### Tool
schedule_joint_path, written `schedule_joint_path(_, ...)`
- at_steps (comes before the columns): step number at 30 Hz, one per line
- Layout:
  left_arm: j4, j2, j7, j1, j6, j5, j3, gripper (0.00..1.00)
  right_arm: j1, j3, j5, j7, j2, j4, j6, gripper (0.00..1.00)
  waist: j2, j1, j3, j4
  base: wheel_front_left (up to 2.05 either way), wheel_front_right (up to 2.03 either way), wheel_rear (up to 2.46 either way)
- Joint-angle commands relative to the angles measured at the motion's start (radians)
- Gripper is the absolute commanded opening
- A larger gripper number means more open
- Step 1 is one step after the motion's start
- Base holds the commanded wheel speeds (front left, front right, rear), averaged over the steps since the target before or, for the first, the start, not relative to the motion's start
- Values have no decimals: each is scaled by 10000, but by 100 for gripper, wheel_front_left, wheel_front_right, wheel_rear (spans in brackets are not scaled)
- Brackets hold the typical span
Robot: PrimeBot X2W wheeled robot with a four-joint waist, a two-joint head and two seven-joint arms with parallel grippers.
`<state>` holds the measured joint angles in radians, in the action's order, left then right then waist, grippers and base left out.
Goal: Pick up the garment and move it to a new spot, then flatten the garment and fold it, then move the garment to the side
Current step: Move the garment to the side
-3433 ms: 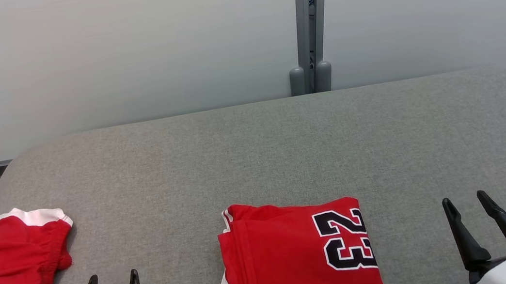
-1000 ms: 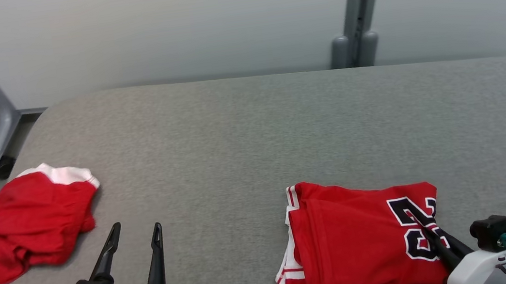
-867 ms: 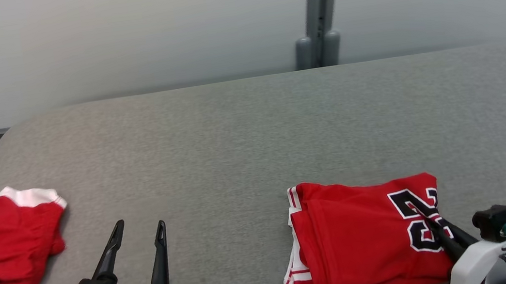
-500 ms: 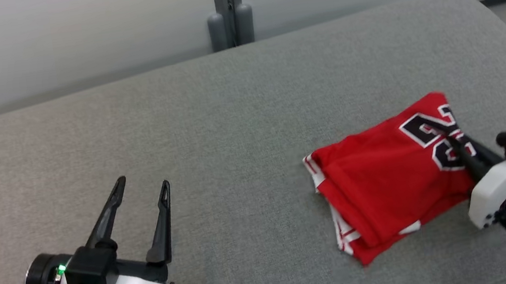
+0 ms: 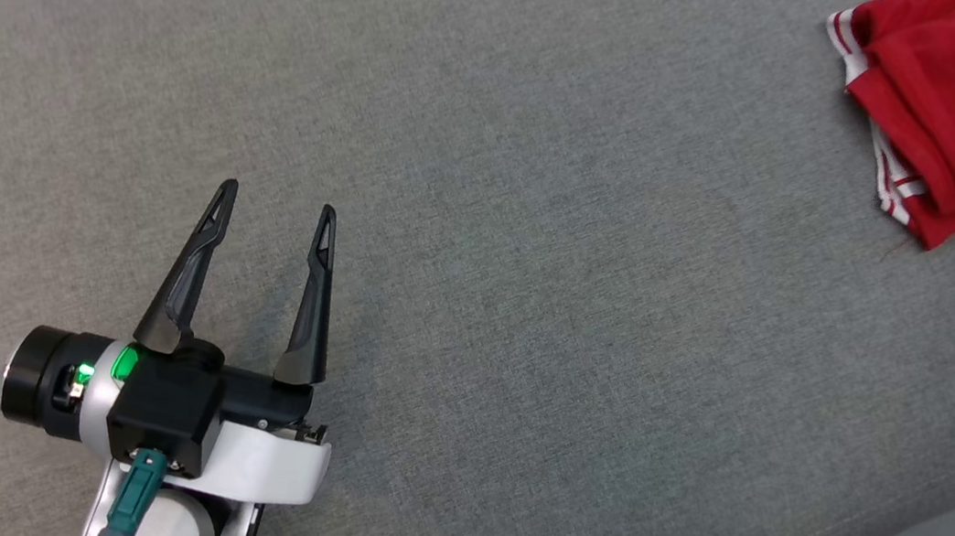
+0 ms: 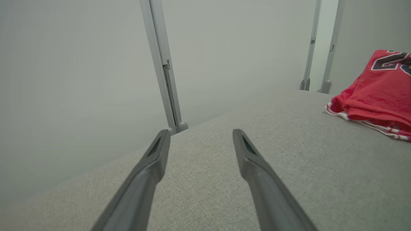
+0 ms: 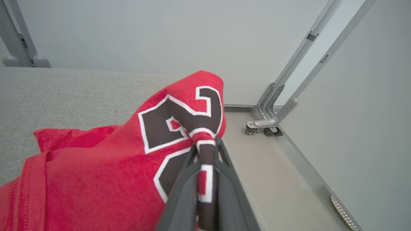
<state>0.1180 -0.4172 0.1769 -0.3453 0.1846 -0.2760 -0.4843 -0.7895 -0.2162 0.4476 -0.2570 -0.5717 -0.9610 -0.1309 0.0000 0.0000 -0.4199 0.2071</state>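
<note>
Folded red garment (image 5: 953, 95) with black white-edged number lies at right side of grey padded desk (image 5: 539, 315), near its end, with floor beyond. At number, right tool (image 7: 206, 143) clamped together on pinch of garment, cloth bunched upward between fingers. Over bare desk, left tool (image 5: 276, 198), fingers spread wide, well apart from garment.

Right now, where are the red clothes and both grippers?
red clothes (image 7: 96, 166), right wrist view, plain red cloth.
left gripper (image 5: 278, 197), head view, between its open fingertips.
right gripper (image 7: 206, 144), right wrist view, between fingertips pinching the clothes.
</note>
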Motion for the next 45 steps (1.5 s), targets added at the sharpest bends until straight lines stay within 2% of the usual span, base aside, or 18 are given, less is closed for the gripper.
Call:
schedule_joint_path(1,38,-33,-4,-192,-40,72,-11,100,-149,45,-77,-79,-25,-56,3,0,0,0,-621,-74,0,0,0)
schedule_joint_path(4,143,-93,-125,-483,-97,197,-69,100,-492,357,-228,-94,-67,-314,3,0,0,0,-977,-49,0,0,0)
schedule_joint_path(5,142,-112,-146,-539,-126,205,-77,100,-586,489,-311,-96,-70,-329,3,6,0,0,-1051,-28,0,0,0)
schedule_joint_path(6,149,-120,-168,-582,-123,230,-94,100,-645,610,-461,-97,-68,-370,3,45,0,0,-1118,-4,0,0,0)
schedule_joint_path(7,154,-115,-173,-620,-124,236,-109,100,-670,703,-560,-96,8,-306,3,100,0,0,-1166,14,0,0,0)
schedule_joint_path(12,5,-101,-109,-638,-93,198,-141,100,-349,1467,-1060,-95,278,-179,3,100,0,0,-1070,133,0,0,0)
schedule_joint_path(18,-365,33,119,-113,5,-106,-125,100,720,2530,-1276,-89,787,637,3,100,0,0,-301,214,0,0,0)
schedule_joint_path(24,-825,188,374,803,311,-583,56,100,2353,3336,-1570,-88,1872,2027,3,100,0,0,866,249,0,0,0)
schedule_joint_path(26,-982,281,519,1293,467,-840,239,100,3172,3391,-1808,-89,2498,2795,3,100,0,0,1442,153,0,0,0)
schedule_joint_path(33,-1338,553,750,2333,879,-1423,796,100,4701,3065,-2161,-91,3719,4276,3,100,0,0,2531,-407,0,0,0)
schedule_joint_path(45,-1910,540,864,3587,1237,-1903,1571,100,6150,2513,-2498,334,4675,6101,3,100,0,0,3897,-1832,0,0,0)
